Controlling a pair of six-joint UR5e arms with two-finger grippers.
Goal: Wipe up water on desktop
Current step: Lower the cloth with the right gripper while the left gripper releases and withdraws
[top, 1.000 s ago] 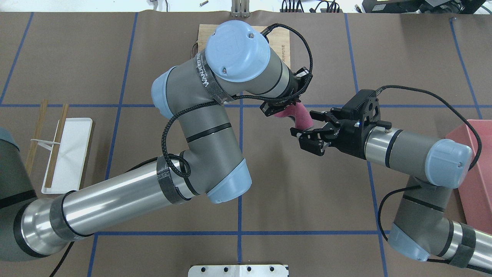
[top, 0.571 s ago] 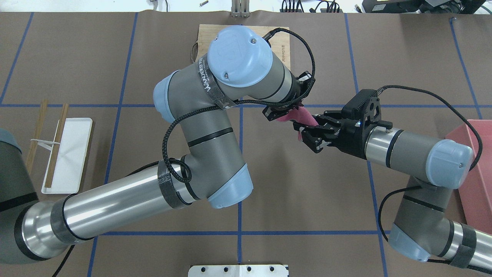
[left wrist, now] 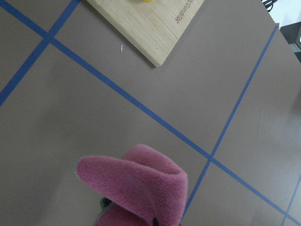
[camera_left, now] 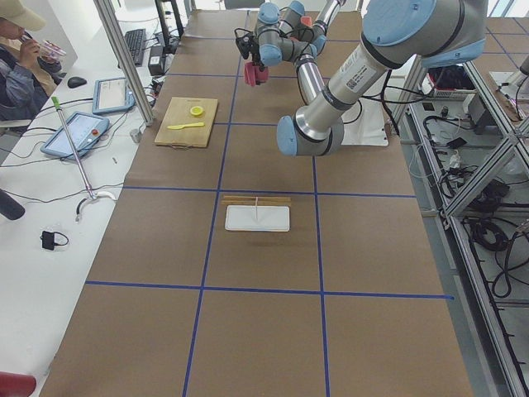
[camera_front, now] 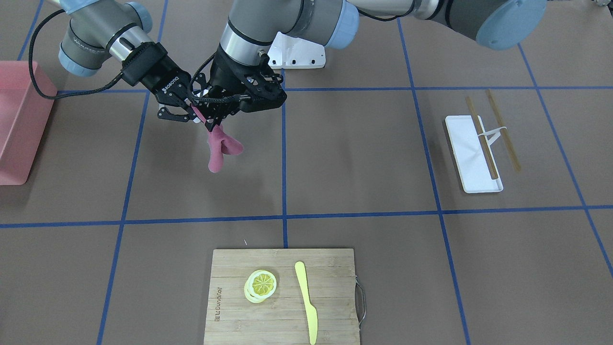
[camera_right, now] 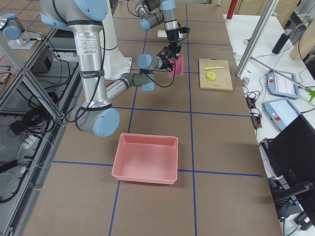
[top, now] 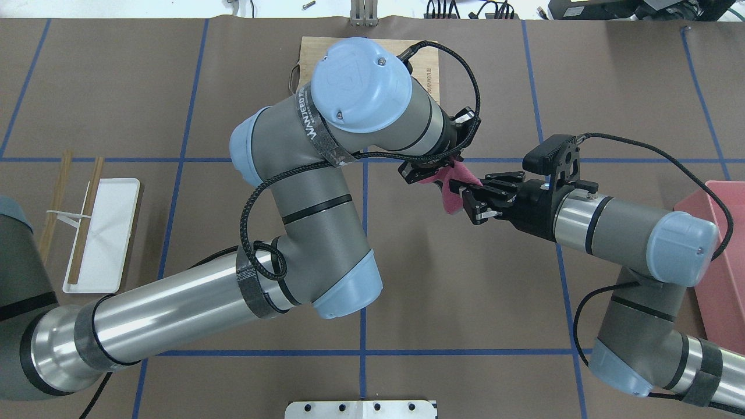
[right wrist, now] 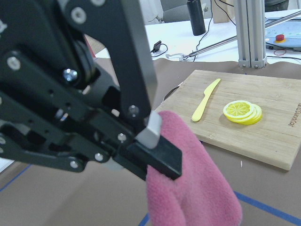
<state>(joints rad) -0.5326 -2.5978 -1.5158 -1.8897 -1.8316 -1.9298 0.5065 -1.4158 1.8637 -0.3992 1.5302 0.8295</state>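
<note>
A pink cloth [top: 451, 195] hangs in the air between both grippers, above the brown desktop [top: 116, 87] with its blue tape grid. My left gripper [top: 433, 171] is shut on the cloth's top, and my right gripper's finger pad [right wrist: 149, 133] presses on the cloth [right wrist: 193, 188] in the right wrist view. My right gripper [top: 470, 202] has its fingers closed in on the cloth's right side. In the front view the cloth [camera_front: 219, 146] dangles below the left gripper [camera_front: 210, 119] and the right gripper [camera_front: 184, 109]. No water shows on the desktop.
A bamboo cutting board [camera_front: 230, 306] with lemon slices [camera_front: 261, 283] and a yellow knife [camera_front: 306, 299] lies beyond the grippers. A pink bin [top: 722, 262] stands at the right edge. A white tray [top: 105, 233] with chopsticks lies on the left.
My right gripper stayed at the cloth and its wide-open fingers closed around it. The left gripper, still holding the cloth, shifted slightly right.
</note>
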